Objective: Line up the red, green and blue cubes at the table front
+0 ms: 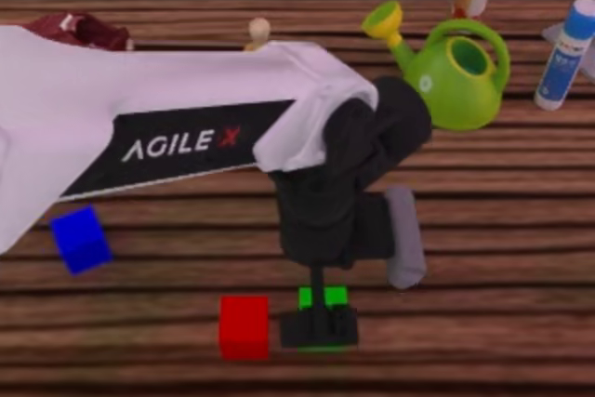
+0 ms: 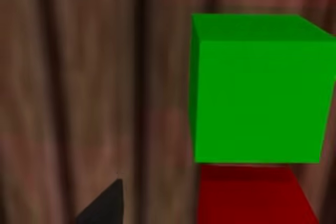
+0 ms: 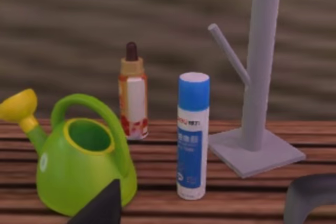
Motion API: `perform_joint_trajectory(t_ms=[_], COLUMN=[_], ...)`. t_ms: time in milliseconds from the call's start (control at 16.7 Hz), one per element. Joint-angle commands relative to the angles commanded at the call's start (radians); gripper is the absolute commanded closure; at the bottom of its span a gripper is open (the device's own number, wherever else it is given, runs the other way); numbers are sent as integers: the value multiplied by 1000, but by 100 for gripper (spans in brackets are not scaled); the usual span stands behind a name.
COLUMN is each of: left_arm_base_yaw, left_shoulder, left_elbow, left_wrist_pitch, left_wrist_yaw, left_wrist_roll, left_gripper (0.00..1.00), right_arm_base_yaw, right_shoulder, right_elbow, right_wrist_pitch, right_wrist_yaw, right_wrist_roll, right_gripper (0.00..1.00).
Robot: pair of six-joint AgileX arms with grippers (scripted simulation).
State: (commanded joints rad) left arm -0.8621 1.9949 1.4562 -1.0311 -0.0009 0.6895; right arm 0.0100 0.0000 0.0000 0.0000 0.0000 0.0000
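Dark plank counter [image 1: 521, 230], grooved grain. Left claw [image 1: 319, 325] down over green cube [image 1: 323, 298] at counter front, red cube [image 1: 244, 326] just beside it to the left; whether the claw is clenched or released, cannot tell. Blue cube [image 1: 81, 238] well apart, far left. To do the step well: seat green square and level with red, then lift straight up so neither is nudged. Watering can [image 3: 79, 156]: opening shows nothing inside. Glue stick [image 3: 192, 135], dropper bottle [image 3: 132, 95]: capped, contents hidden. Right claw [image 3: 210, 208] well back from the can, fingers spread
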Motion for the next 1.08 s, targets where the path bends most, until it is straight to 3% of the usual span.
perform_joint_trajectory(t_ms=[360,540,720,1080], left_arm_base_yaw=[0,69,218,618], left_shoulder=[-13,-23,-44,-87], left_elbow=[13,-2,-38,-135], left_wrist_pitch=[-21,-12,4,36], left_wrist_yaw=[0,-1,-2,0], left_wrist_roll=[0,33,95,250], left_gripper=[0,0,0,0], right_arm_base_yaw=[0,0,0,0], right_shoulder=[0,0,0,0], right_elbow=[0,0,0,0], right_wrist_pitch=[0,0,0,0], right_wrist_yaw=[0,0,0,0], right_wrist_roll=[0,0,0,0], right_gripper=[0,0,0,0])
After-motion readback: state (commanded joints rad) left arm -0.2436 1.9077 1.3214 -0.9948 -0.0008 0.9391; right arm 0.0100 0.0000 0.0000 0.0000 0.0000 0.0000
